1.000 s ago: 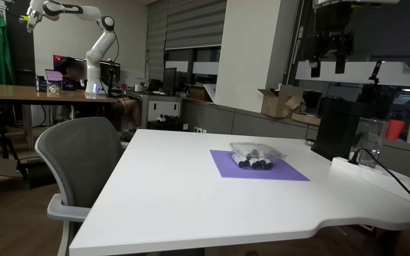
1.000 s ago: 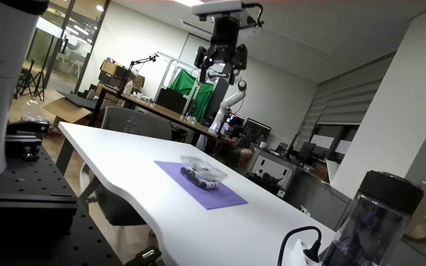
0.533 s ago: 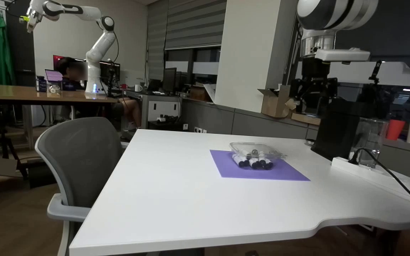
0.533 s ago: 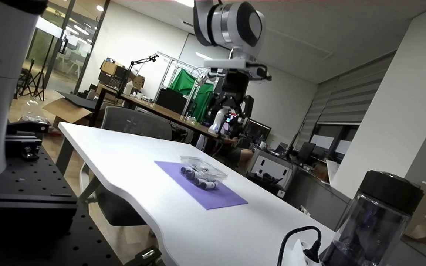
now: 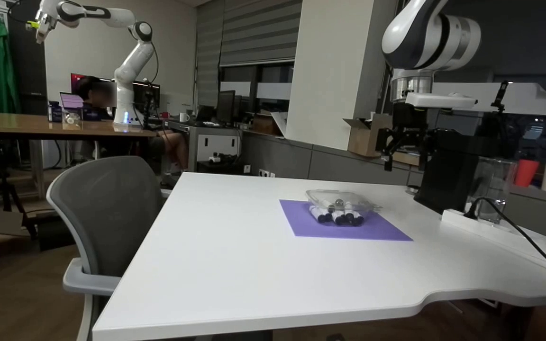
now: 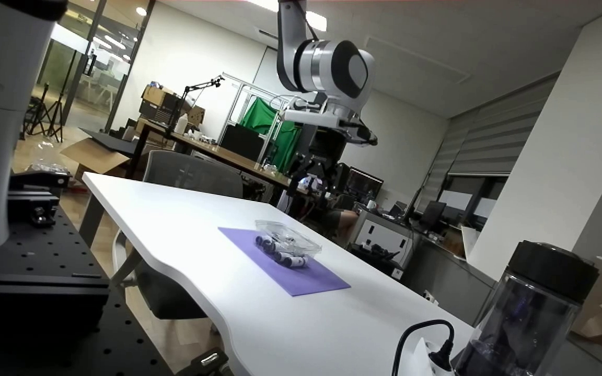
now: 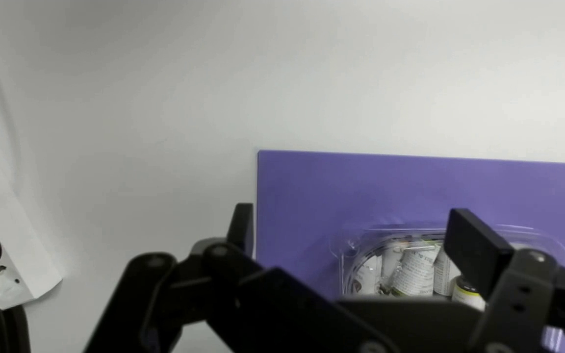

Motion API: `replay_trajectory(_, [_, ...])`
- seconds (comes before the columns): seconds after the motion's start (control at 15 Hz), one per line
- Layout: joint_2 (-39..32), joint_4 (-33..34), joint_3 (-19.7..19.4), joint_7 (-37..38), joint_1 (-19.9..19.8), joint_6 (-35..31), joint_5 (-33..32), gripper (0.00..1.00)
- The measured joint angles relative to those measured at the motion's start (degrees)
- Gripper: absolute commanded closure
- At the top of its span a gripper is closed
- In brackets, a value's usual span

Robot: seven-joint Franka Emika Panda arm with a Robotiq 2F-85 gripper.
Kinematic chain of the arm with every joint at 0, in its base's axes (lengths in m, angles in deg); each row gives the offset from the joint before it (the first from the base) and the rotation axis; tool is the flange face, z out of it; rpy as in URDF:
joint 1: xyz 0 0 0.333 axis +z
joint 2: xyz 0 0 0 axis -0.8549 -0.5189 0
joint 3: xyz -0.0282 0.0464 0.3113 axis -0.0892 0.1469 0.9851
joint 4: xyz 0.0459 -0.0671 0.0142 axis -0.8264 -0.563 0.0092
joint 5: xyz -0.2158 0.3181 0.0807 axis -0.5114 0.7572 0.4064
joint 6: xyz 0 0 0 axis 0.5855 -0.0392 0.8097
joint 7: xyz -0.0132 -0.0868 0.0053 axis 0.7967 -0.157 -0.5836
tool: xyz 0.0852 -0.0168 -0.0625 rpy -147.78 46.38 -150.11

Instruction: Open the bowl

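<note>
The bowl (image 5: pixel 341 199) is a low, clear plastic container with small white, dark-capped bottles inside. It sits on a purple square mat (image 5: pixel 306 225) on the white table. The bowl (image 6: pixel 288 237) and the mat (image 6: pixel 311 284) also show in an exterior view. My gripper (image 5: pixel 405 163) is open and empty, above the table and apart from the bowl; it also shows in an exterior view (image 6: pixel 309 194). In the wrist view my gripper (image 7: pixel 353 211) spans the mat's corner (image 7: pixel 292 206). The bowl (image 7: pixel 405 245) lies beneath, partly hidden by the right finger and gripper body.
A white power strip (image 5: pixel 472 227) with a black cable lies at the table's edge; it also shows in the wrist view (image 7: pixel 8 245). A dark-lidded clear jar (image 6: pixel 531 308) stands there. A grey chair (image 5: pixel 107 213) stands beside the table.
The arm has come down, lowering my gripper closer to the table. In an exterior view it has also shifted left. The bowl and mat have not moved.
</note>
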Motion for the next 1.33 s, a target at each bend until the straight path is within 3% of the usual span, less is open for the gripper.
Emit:
replay_trajectory(0.53, [-0.6,-0.4,-0.2,-2.0,0.0,-2.8,2.1,0.00])
replay_trajectory(0.93, [-6.9,-0.2,0.2,-12.1,-1.2,-14.1,13.5,0.00])
replay_trajectory(1.33, [-12.7,2.8,2.9,-20.1,-5.0,-16.6,22.4,0.00])
